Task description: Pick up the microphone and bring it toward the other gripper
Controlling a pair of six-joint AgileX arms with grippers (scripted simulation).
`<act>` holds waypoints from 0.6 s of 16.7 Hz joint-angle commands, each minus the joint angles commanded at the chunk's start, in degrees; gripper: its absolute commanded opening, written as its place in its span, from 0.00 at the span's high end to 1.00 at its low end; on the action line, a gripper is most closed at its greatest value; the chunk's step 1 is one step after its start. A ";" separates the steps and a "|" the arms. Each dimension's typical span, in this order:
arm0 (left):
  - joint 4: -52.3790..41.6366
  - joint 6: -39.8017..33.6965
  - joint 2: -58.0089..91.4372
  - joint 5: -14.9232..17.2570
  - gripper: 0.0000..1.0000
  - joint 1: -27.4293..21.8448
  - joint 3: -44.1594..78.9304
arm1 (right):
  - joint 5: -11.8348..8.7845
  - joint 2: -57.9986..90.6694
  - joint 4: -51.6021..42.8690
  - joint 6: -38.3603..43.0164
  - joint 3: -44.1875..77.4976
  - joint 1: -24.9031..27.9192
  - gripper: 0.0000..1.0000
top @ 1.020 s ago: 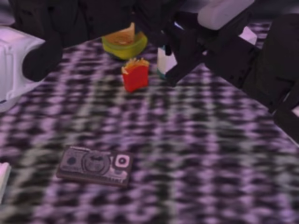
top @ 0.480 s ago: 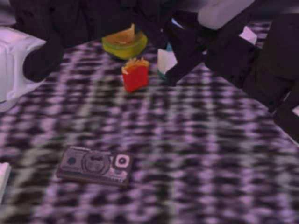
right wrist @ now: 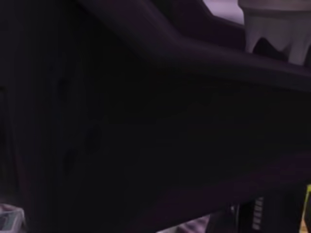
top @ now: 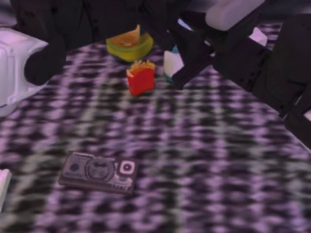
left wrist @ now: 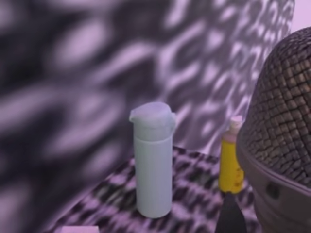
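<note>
The microphone's grey mesh head [left wrist: 284, 126] fills one side of the left wrist view, very close to the lens, with its dark collar below it. One black finger [left wrist: 231, 216] of my left gripper points up right beside it; I cannot tell whether the finger touches the microphone. In the top view both arms meet at the far middle of the table, my left arm [top: 73, 24] coming from the left and my right arm [top: 262, 68] from the right. A black bar [top: 187, 68] slants out from under them, and the microphone cannot be made out there. The right wrist view is dark.
A flat case printed like a banknote lies near the front left. A red box of fries [top: 141, 77], a yellow-green bowl [top: 129, 44] and a white cup [top: 172, 63] stand just under the arms. A white bottle [left wrist: 153, 162] and a yellow bottle [left wrist: 230, 165] stand on the patterned cloth.
The black arm parts at the far middle have shifted slightly over the white cup. The case, fries and bowl have not moved.
</note>
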 joint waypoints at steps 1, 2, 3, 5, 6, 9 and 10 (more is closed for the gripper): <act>0.00 0.00 0.00 0.00 1.00 0.00 0.00 | 0.00 0.00 0.00 0.00 0.00 0.00 0.40; 0.00 0.00 0.00 0.00 1.00 0.00 0.00 | 0.00 0.00 0.00 0.00 0.00 0.00 0.32; 0.00 0.00 0.00 0.00 1.00 0.00 0.00 | 0.00 0.00 0.00 0.00 0.00 0.00 0.25; 0.00 0.00 0.00 0.00 1.00 0.00 0.00 | 0.00 0.00 0.00 0.00 0.00 0.00 0.10; 0.00 0.00 0.00 0.00 1.00 0.00 0.00 | 0.00 0.00 0.00 0.00 0.00 0.00 0.02; 0.00 0.00 0.00 0.00 1.00 0.00 0.00 | 0.00 0.00 0.00 0.00 0.00 0.00 0.00; 0.00 0.00 0.00 0.00 1.00 0.00 0.00 | 0.00 0.00 0.00 0.00 0.00 0.00 0.00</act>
